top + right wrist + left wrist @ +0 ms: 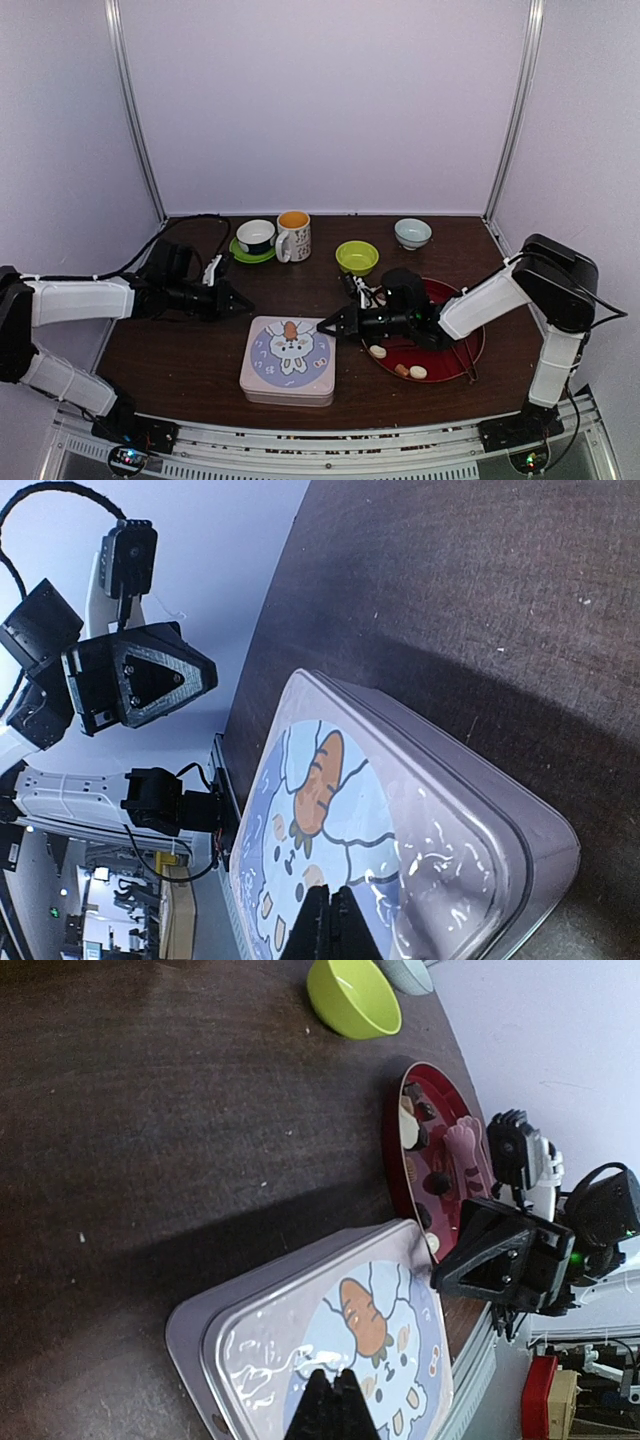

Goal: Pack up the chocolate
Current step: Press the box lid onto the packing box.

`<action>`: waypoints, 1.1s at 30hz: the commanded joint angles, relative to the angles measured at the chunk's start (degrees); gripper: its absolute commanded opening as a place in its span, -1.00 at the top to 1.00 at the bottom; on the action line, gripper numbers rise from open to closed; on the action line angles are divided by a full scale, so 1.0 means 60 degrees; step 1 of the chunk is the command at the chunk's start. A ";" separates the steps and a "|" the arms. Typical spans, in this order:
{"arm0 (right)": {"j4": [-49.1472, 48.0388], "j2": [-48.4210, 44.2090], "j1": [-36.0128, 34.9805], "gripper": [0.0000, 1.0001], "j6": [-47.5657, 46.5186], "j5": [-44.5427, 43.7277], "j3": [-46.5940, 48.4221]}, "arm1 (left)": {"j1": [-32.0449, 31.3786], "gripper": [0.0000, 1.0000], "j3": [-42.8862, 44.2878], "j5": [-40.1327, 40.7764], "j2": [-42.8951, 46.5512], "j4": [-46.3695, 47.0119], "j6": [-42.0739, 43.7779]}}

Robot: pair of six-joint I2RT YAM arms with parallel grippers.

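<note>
- Lying on the plate (450,370), chocolate (378,351) just right of the tin (290,362).
- Hovering over the tin's far right corner, right gripper (323,326) closed and empty, with the chocolate just behind its tips.
- Hanging left of the tin, left gripper (246,301) closed and empty, well apart from the chocolate.

1. Small, bite-sized pieces of chocolate (418,372) lie loose on a round red plate (450,362) at the right of the desk (180,350).
2. Two cream ovals and one tan piece sit near the plate's near-left rim.
3. Dark brown pieces (437,1182) lie scattered farther in, apart from one another.
</note>
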State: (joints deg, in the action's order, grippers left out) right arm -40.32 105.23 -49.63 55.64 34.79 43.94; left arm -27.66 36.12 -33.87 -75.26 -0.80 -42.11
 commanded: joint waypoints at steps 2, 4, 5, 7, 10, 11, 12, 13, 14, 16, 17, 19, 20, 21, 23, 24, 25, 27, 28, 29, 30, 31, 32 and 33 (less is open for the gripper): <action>-0.2148 0.0218 0.0209 1.00 0.0637 0.0464 0.0065 | 0.0127 1.00 -0.0161 -0.0763 -0.0614 0.2372 -0.0055; -0.2087 0.0049 0.0228 1.00 0.0454 0.0366 -0.0017 | 0.0138 1.00 -0.0296 -0.0940 -0.0680 0.2854 -0.0157; -0.1894 0.0032 0.0229 1.00 0.0342 0.0261 -0.0084 | 0.0127 1.00 -0.0337 -0.0983 -0.0665 0.2934 -0.0141; -0.1471 0.0249 0.0228 1.00 0.0180 0.0092 -0.0112 | 0.0129 1.00 -0.0403 -0.1090 -0.0584 0.3039 -0.0103; -0.2016 0.1061 0.0233 1.00 0.0463 -0.0095 -0.0441 | 0.0131 1.00 -0.0711 -0.1090 -0.0463 0.3329 -0.0224; -0.2356 0.1282 0.0262 1.00 0.0678 -0.0185 -0.0582 | 0.0132 1.00 -0.0857 -0.1086 -0.0482 0.3490 -0.0287; -0.2638 0.1475 0.0268 1.00 0.0832 -0.0192 -0.0679 | 0.0130 1.00 -0.1064 -0.1041 -0.0576 0.3689 -0.0351; -0.2905 0.1625 0.0283 1.00 0.0992 -0.0146 -0.0700 | 0.0132 1.00 -0.1262 -0.0961 -0.0708 0.3886 -0.0418; -0.3101 0.1717 0.0283 1.00 0.1127 -0.0068 -0.0706 | 0.0119 1.00 -0.1505 -0.0881 -0.0906 0.4346 -0.0513; -0.3830 0.1623 0.0279 1.00 0.1369 0.0075 -0.0825 | 0.0127 1.00 -0.1940 -0.0914 -0.1513 0.5284 -0.0795; -0.4192 0.1450 0.0274 1.00 0.1445 0.0084 -0.0960 | 0.0120 1.00 -0.2100 -0.1033 -0.1888 0.5917 -0.0985; -0.4605 0.0923 0.0222 1.00 0.1442 0.0096 -0.1255 | 0.0120 1.00 -0.2372 -0.1256 -0.2512 0.7041 -0.1462; -0.4643 0.0635 0.0177 1.00 0.1361 0.0125 -0.1440 | 0.0129 1.00 -0.2436 -0.1319 -0.2703 0.7341 -0.1621; -0.4574 0.0321 0.0096 1.00 0.1228 0.0143 -0.1613 | 0.0126 1.00 -0.2459 -0.1301 -0.2815 0.7346 -0.1656; -0.4226 -0.0154 -0.0113 1.00 0.0830 0.0185 -0.1881 | 0.0128 1.00 -0.2506 -0.1285 -0.2784 0.7143 -0.1578; -0.3892 -0.0257 -0.0229 1.00 0.0636 0.0216 -0.1910 | 0.0123 1.00 -0.2548 -0.1286 -0.2656 0.7046 -0.1564; -0.3543 -0.0241 -0.0369 1.00 0.0478 0.0222 -0.1883 | 0.0125 1.00 -0.2612 -0.1272 -0.2472 0.6935 -0.1544; -0.3192 0.0137 -0.0553 1.00 0.0368 0.0192 -0.1802 | 0.0112 1.00 -0.2805 -0.1249 -0.1939 0.6709 -0.1583; -0.3388 0.0453 -0.0610 1.00 0.0516 0.0162 -0.1794 | 0.0091 1.00 -0.2932 -0.1265 -0.1642 0.6617 -0.1627; -0.3663 0.0817 -0.0630 1.00 0.0716 0.0119 -0.1791 | 0.0039 1.00 -0.3048 -0.1287 -0.1278 0.6471 -0.1673; -0.4062 0.1109 -0.0635 1.00 0.0946 0.0058 -0.1850 | -0.0074 1.00 -0.3129 -0.1354 -0.0917 0.6166 -0.1631; -0.4505 0.1292 -0.0626 1.00 0.1180 -0.0039 -0.1937 | -0.0203 1.00 -0.3126 -0.1458 -0.0608 0.5692 -0.1473; -0.4876 0.1396 -0.0634 1.00 0.1312 -0.0090 -0.2044 | -0.0359 1.00 -0.3133 -0.1487 -0.0258 0.5138 -0.1252; -0.4971 0.1374 -0.0630 1.00 0.1367 -0.0109 -0.2088 | -0.0528 1.00 -0.3130 -0.1403 0.0060 0.4534 -0.1047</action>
State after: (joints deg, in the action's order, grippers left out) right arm -64.60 110.63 -53.56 61.36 35.77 33.26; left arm -27.94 17.65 -41.60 -81.49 35.51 -51.31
